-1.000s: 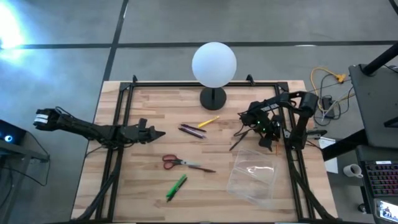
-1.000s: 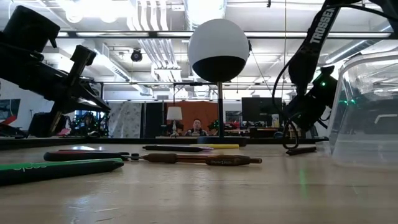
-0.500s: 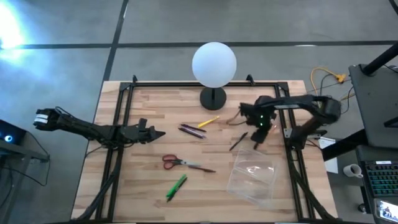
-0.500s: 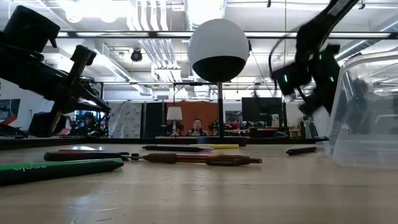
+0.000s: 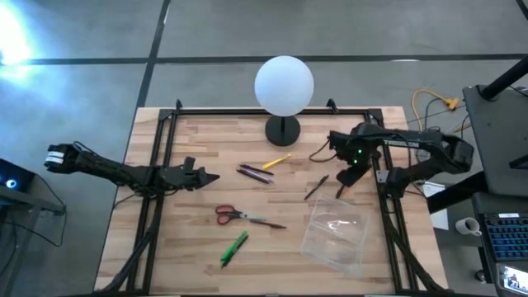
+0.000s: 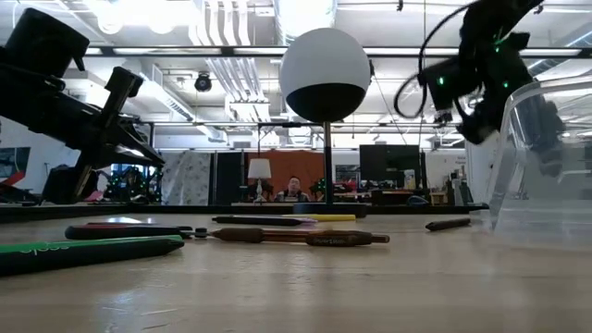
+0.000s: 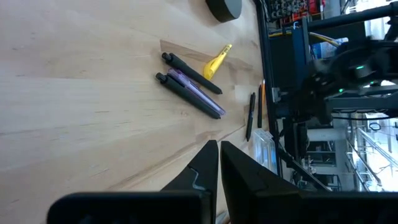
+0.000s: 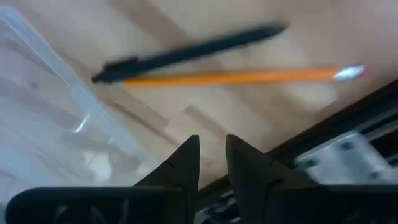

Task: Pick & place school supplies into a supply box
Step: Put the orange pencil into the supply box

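Your nearest targets are the black pen (image 8: 186, 51) and the orange pencil (image 8: 230, 78), lying side by side on the wood near the table's right edge, just beside the clear box (image 5: 334, 233). Both look light, stiff and thin. They will likely roll or skid if you nudge one end, so take hold near the middle of the shaft, fingers across it, one item at a time. They lie almost touching, so you risk pinching both.

The right gripper (image 5: 346, 176) hangs above the table, over that pair and next to the box's near corner. The right wrist view shows its fingers (image 8: 180, 163) narrowly parted with nothing between them. The pen and pencil lie ahead of the fingertips, not between them.

The left gripper (image 5: 205, 176) waits over the left half of the table, fingers pressed together and empty.

Another black pen lies close by, just left of that pair. The other supplies are well apart from the right gripper:
- two dark pens (image 5: 255, 172) and the yellow pencil (image 5: 277, 161) near the lamp (image 5: 284, 85)
- the scissors (image 5: 235, 216) mid-table, with another pen just beside the blades
- the green marker (image 5: 234, 247) nearer the front

The box looks thin-walled and light, so it may slide if bumped.
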You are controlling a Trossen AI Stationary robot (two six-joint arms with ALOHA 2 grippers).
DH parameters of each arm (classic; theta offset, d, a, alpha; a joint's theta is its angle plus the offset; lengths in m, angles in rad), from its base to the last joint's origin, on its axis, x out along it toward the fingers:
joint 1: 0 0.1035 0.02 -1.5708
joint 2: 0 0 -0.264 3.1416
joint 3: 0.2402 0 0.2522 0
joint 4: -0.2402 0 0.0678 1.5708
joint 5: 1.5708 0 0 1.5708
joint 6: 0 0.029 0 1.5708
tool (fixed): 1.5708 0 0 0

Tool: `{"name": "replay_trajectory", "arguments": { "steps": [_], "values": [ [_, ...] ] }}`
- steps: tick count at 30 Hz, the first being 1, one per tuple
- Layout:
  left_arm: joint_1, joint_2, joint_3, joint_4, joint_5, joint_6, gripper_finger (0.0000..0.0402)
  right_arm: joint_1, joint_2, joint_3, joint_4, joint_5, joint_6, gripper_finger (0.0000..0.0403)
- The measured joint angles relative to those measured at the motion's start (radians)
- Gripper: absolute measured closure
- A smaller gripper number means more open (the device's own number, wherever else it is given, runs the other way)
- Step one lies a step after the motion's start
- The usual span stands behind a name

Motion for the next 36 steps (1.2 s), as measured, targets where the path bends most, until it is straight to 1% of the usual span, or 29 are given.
{"name": "replay_trajectory", "arguments": {
  "steps": [3, 5, 9, 12, 13, 16, 21, 26, 28, 30, 32, 34, 36],
  "values": [
    [0.000, 0.000, 0.000, 0.000, 0.000, 0.000, 0.0399, -0.001, 0.066, -0.028, 0.001, 0.004, 0.029, 0.0332],
    [0.000, 0.000, 0.000, 0.000, 0.000, 0.000, 0.0399, -0.001, 0.105, -0.040, 0.000, 0.030, 0.033, 0.0332],
    [0.000, 0.000, 0.000, 0.000, 0.000, 0.000, 0.0399, -0.001, 0.161, -0.073, 0.013, 0.047, -0.008, 0.0332],
    [0.000, 0.000, 0.000, 0.000, 0.000, 0.000, 0.0399, -0.001, 0.185, -0.114, 0.087, 0.059, -0.043, 0.0332],
    [0.000, 0.000, 0.000, 0.000, 0.000, 0.000, 0.0399, -0.001, 0.192, -0.128, 0.121, 0.078, -0.055, 0.0332],
    [0.000, 0.000, 0.000, 0.000, 0.000, 0.000, 0.0399, -0.002, 0.221, -0.137, 0.183, 0.086, -0.053, 0.0332],
    [0.000, 0.000, 0.000, 0.000, 0.001, 0.000, 0.0399, -0.001, 0.258, -0.107, 0.199, 0.160, -0.023, 0.0332],
    [0.000, 0.000, 0.001, 0.000, 0.001, 0.000, 0.0399, 0.000, 0.296, -0.051, 0.222, 0.226, -0.095, 0.0332],
    [0.000, 0.000, 0.001, 0.000, 0.001, 0.000, 0.0399, 0.000, 0.307, -0.023, 0.232, 0.234, -0.102, 0.0332],
    [0.000, 0.000, 0.001, 0.000, 0.001, 0.000, 0.0399, -0.001, 0.312, 0.008, 0.257, 0.229, -0.103, 0.0332],
    [0.000, 0.000, 0.001, 0.000, 0.001, 0.000, 0.0399, -0.001, 0.308, 0.034, 0.311, 0.191, -0.104, 0.0333],
    [0.000, 0.000, 0.001, 0.000, 0.000, -0.001, 0.0399, -0.002, 0.298, 0.060, 0.389, 0.139, -0.101, 0.0333],
    [0.000, 0.000, 0.001, 0.000, 0.001, -0.001, 0.0399, -0.001, 0.287, 0.093, 0.499, 0.124, -0.055, 0.0333]
  ]
}}
